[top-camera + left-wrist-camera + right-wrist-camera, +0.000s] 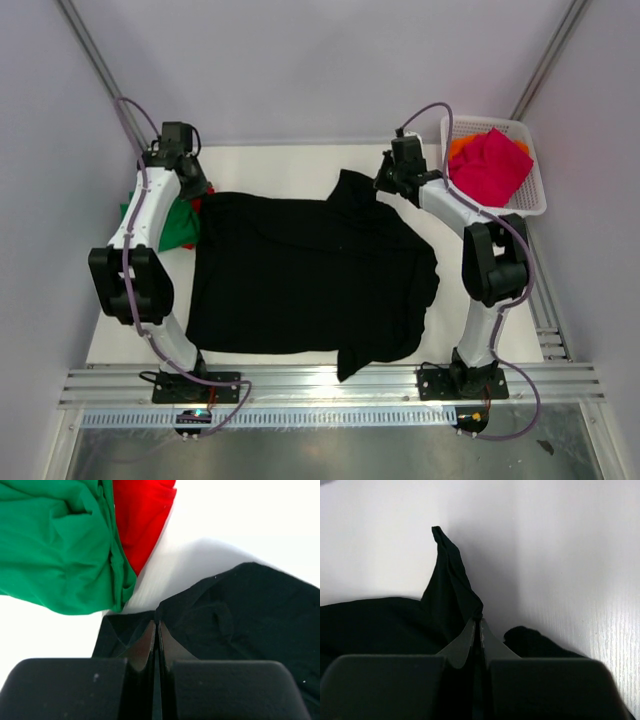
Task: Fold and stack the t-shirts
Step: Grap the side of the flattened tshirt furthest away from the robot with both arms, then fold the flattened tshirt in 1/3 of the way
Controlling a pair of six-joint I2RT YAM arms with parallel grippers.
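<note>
A large black t-shirt (310, 275) lies spread over the middle of the white table. My left gripper (203, 192) is at its far left corner, shut on the shirt's edge (158, 622). My right gripper (383, 183) is at the far right corner, shut on a pinched fold of the same black cloth (480, 620), with a peak of fabric (450, 590) rising beyond the tips. A green t-shirt (55, 545) and a red t-shirt (142, 515) lie bunched just left of the left gripper. In the basket sit a magenta-pink t-shirt (490, 165) and an orange t-shirt (460, 147).
The white lattice basket (530, 208) stands at the far right corner of the table, right beside the right arm. The green t-shirt (180, 225) lies partly under the left arm at the table's left edge. Grey walls close in the back and both sides.
</note>
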